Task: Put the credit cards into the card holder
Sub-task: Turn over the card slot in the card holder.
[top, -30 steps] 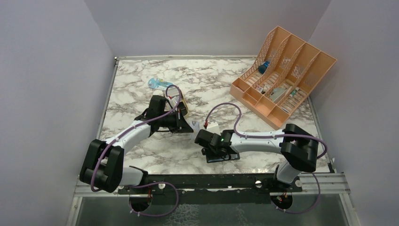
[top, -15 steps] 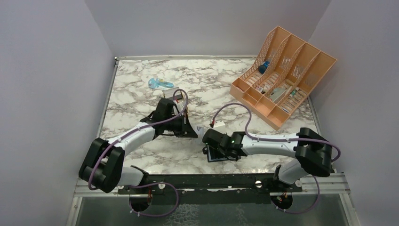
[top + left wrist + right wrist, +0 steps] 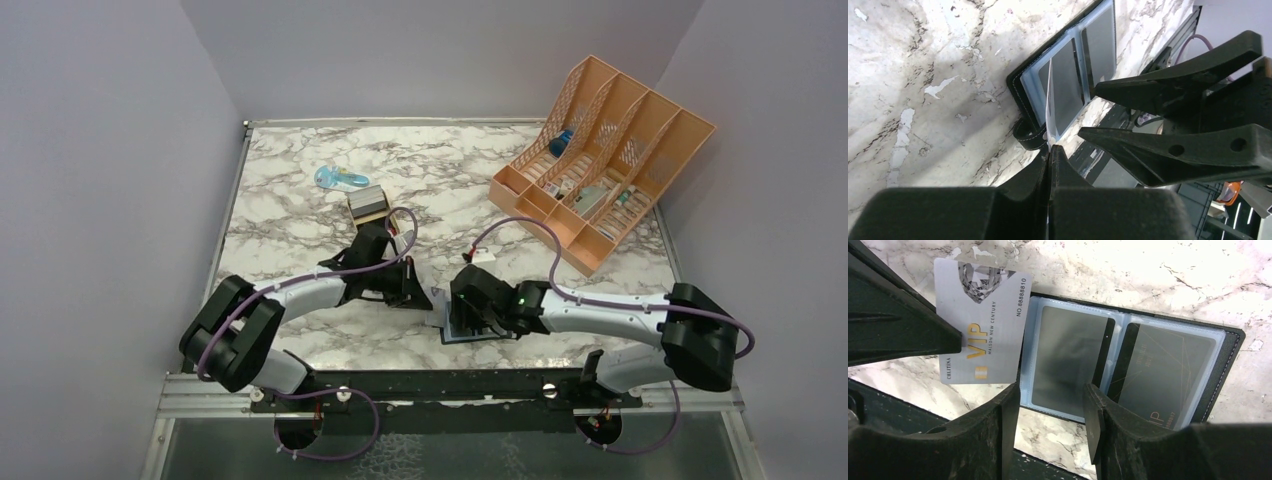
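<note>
My left gripper (image 3: 420, 295) is shut on a silver credit card (image 3: 980, 325) marked VIP, pinching its left edge. The card is held slanted at the left edge of the card holder (image 3: 1073, 355), just outside the left pocket. The card holder (image 3: 455, 337) lies open and flat near the table's front edge, black outside with blue-grey sleeves. Its right pocket holds a dark card (image 3: 1168, 370). My right gripper (image 3: 1053, 410) stands open over the holder's near edge, one finger at each side of the left pocket, holding nothing.
A gold tin (image 3: 368, 203) with a grey top stands behind the left arm, and a blue transparent object (image 3: 338, 178) lies farther back. An orange slotted desk organiser (image 3: 600, 160) fills the back right. The black mounting rail (image 3: 450, 385) runs just in front of the holder.
My left gripper has carried the card to the right and nearer, up to the holder's left edge, uncovering the gold tin. The right gripper has risen slightly over the holder.
</note>
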Robot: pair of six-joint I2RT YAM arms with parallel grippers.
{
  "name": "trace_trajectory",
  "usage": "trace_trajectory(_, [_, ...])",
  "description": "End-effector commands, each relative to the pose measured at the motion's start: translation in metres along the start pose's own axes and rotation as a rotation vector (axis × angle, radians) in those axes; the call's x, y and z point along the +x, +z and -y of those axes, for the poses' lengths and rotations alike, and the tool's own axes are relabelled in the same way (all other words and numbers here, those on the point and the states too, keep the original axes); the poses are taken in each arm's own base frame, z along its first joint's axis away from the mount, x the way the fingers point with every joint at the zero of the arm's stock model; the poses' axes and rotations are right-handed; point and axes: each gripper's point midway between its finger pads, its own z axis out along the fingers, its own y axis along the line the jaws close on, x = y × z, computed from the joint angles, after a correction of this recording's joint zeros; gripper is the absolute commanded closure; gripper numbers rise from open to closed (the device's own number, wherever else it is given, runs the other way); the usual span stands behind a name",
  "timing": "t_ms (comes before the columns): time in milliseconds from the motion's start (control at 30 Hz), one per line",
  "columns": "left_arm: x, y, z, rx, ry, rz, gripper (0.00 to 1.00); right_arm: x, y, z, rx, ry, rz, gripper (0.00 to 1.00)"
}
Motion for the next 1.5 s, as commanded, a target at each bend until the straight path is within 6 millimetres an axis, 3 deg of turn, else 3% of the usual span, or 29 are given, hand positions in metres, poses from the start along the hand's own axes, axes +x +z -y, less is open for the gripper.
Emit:
trace_trajectory(0, [-0.001, 0.009, -0.008, -0.024, -0.005, 0.02, 1.0, -0.002, 0.001, 0.002, 0.047, -0.008, -0.025, 0.48])
trace_trajectory(233, [0.004, 0.011, -0.024, -0.102, 0.012, 0.002, 1.0, 0.01, 0.013, 0.006, 0.11, -0.032, -0.098, 0.39])
trace_trajectory(500, [0.008, 0.013, -0.031, -0.115, 0.007, -0.008, 1.0, 0.017, 0.022, 0.015, 0.176, -0.062, -0.133, 0.37])
trace_trajectory(633, [0.007, 0.013, -0.022, -0.078, 0.002, -0.004, 1.0, 0.009, 0.014, 0.01, 0.146, -0.055, -0.105, 0.38])
trace_trajectory(867, [0.013, 0.015, -0.014, -0.02, -0.057, -0.025, 1.0, -0.023, -0.006, 0.009, 0.133, -0.074, -0.007, 0.39])
trace_trajectory(1100, [0.016, 0.015, -0.013, -0.014, -0.09, -0.03, 1.0, -0.043, -0.009, 0.046, 0.159, -0.017, 0.022, 0.4])
trace_trajectory(1467, [0.016, 0.019, -0.002, 0.059, -0.142, -0.038, 1.0, -0.023, -0.002, 0.096, 0.214, 0.061, -0.023, 0.47])
